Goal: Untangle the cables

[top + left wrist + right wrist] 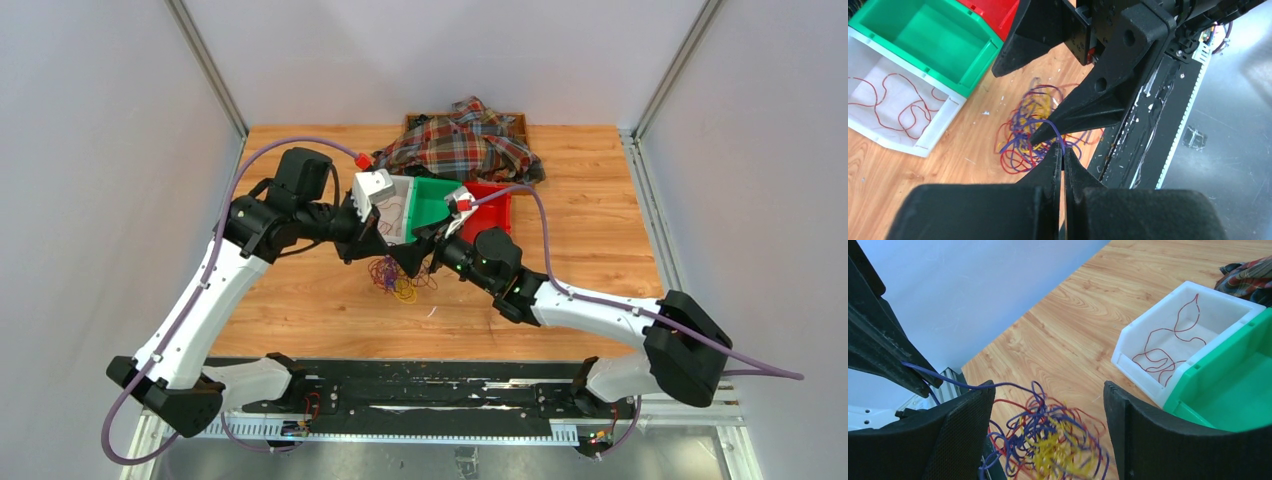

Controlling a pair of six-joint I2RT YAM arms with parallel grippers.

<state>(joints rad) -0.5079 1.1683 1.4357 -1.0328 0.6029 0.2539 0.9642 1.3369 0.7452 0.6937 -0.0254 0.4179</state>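
**Cable tangle** (396,281): purple, red and yellow strands lie in one loose heap on the bench (310,315), just in front of the white bin (943,120). Single strands cannot be followed through the heap. In the right wrist view its yellow core is blurred.

**Left pincer** (1063,150): clenched. Its tips pinch one purple cable (955,382), which runs from the tips down into the heap. The tips stand above the heap, in front of the white bin.

**Right pincer** (1048,387): released, fingers spread wide, with the heap between and below them. Whether either finger touches a strand cannot be made out. Seen from above, both pincers overlap and hide the part of the heap nearest the white bin.

**White bin contents**: one red cable (903,107) lies in loose curves on the bin floor, apart from the heap.

**Surroundings**:
- A green bin (973,65) touches the white bin on its right as seen from above.
- A red bin (993,12) follows beyond the green one and is cut off in the left wrist view.
- A plaid cloth (465,140) lies bunched behind the white bin. What it covers is hidden.
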